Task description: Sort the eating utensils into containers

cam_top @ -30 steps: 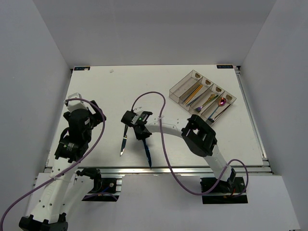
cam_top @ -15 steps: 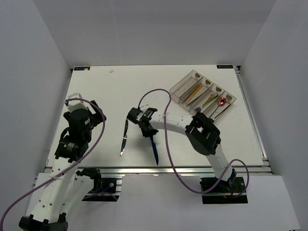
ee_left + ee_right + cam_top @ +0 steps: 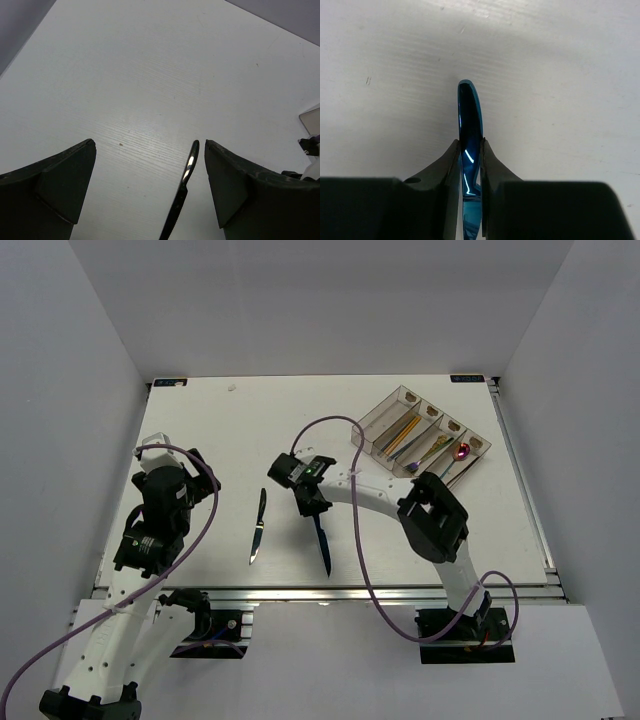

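Observation:
My right gripper [image 3: 310,502] is shut on a shiny blue knife [image 3: 321,544], whose blade hangs toward the table's near edge; in the right wrist view the fingers [image 3: 451,165] pinch its handle [image 3: 469,115] above the white table. A black knife [image 3: 258,525] lies on the table left of it, and shows in the left wrist view [image 3: 182,200] just inside the right finger. My left gripper [image 3: 147,190] is open and empty at the table's left. The smoky-grey tray [image 3: 372,420] at the back right holds gold, blue and purple utensils.
The right arm's purple cable [image 3: 330,430] loops above the middle of the table. White walls stand close on both sides. A metal rail [image 3: 330,590] runs along the near table edge.
My right gripper has moved right and toward the back with the blue knife, lifting it away from the black knife. The left arm has not moved.

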`<act>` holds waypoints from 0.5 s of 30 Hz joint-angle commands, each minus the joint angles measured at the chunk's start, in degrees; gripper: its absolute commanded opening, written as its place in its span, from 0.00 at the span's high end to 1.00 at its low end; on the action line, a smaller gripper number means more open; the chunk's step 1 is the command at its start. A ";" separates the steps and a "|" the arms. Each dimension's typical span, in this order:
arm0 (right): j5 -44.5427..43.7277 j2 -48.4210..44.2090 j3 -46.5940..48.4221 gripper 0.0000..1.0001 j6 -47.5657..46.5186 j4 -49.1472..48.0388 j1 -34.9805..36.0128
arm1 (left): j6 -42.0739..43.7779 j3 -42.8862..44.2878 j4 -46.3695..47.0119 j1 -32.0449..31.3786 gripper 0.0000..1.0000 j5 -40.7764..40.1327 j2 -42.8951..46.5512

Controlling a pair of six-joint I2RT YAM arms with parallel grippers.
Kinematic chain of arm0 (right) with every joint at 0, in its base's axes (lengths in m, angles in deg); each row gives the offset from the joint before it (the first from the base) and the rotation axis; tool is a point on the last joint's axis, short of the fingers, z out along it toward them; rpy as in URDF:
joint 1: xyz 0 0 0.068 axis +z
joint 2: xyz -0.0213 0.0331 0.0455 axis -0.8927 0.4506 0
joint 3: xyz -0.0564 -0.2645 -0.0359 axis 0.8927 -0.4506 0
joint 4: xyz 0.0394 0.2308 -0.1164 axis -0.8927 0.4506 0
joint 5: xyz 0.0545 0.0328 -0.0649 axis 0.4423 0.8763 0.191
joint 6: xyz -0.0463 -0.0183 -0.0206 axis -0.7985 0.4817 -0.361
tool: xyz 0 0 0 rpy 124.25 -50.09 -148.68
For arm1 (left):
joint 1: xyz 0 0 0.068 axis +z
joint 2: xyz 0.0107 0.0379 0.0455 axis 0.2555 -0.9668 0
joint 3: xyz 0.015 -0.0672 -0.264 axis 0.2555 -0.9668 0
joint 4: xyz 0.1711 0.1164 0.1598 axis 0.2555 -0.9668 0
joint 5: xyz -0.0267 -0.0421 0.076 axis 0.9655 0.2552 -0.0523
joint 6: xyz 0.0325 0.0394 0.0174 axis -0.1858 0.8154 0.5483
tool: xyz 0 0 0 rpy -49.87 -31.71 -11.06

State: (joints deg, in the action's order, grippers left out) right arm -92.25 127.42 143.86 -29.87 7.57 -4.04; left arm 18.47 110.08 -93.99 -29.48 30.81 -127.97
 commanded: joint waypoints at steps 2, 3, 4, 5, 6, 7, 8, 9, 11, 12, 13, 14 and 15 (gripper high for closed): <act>-0.78 -5.35 1.60 1.00 -1.52 0.21 -3.01 | -0.29 -0.32 0.10 0.17 0.02 0.23 0.05; -0.95 -5.53 2.05 1.00 -1.70 0.21 -3.97 | -0.29 -0.32 0.19 0.17 0.02 0.31 0.05; -1.21 -5.88 2.40 1.00 -2.05 0.21 -4.59 | -0.29 -0.32 0.10 0.17 0.02 0.31 -0.04; -1.13 -5.88 2.75 1.00 -2.58 0.03 -5.21 | -0.29 -0.32 0.10 0.17 0.02 0.31 -0.04; -0.95 -6.06 3.54 1.00 -2.93 0.12 -6.87 | -0.29 -0.32 0.10 0.17 0.02 0.40 -0.04; -0.52 -6.14 4.07 1.00 -3.28 0.12 -7.84 | -0.29 -0.32 0.10 0.17 0.02 0.31 -0.13; -0.42 -6.23 4.59 1.00 -3.89 0.12 -10.02 | -0.29 -0.32 0.28 0.17 0.02 0.40 -0.13; -0.25 -6.32 5.82 1.00 -4.25 -0.05 -11.00 | -0.29 -0.32 0.10 0.17 0.02 0.49 -0.13; -0.07 -6.58 7.32 1.00 -4.95 -0.58 -13.29 | -0.29 -0.32 0.28 0.17 0.02 0.58 -0.13; 0.02 -6.58 9.33 1.00 -5.39 -0.76 -15.73 | -0.29 -0.40 0.19 0.17 0.02 0.49 -0.13; 0.28 -6.50 10.39 1.00 -5.74 -1.11 -16.98 | -0.29 -0.40 0.19 0.09 0.02 0.49 -0.13; 0.45 -6.32 11.62 1.00 -5.83 -1.11 -18.12 | -0.29 -0.40 0.19 0.00 0.02 0.49 -0.13; 0.98 -6.23 12.76 1.00 -5.83 -1.20 -20.48 | -0.29 -0.40 0.19 0.00 0.02 0.49 -0.21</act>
State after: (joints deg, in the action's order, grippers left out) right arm -91.45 124.54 151.53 -34.24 7.51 -20.43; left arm 18.47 110.08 -93.99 -29.50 30.81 -128.02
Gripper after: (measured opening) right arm 0.202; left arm 0.981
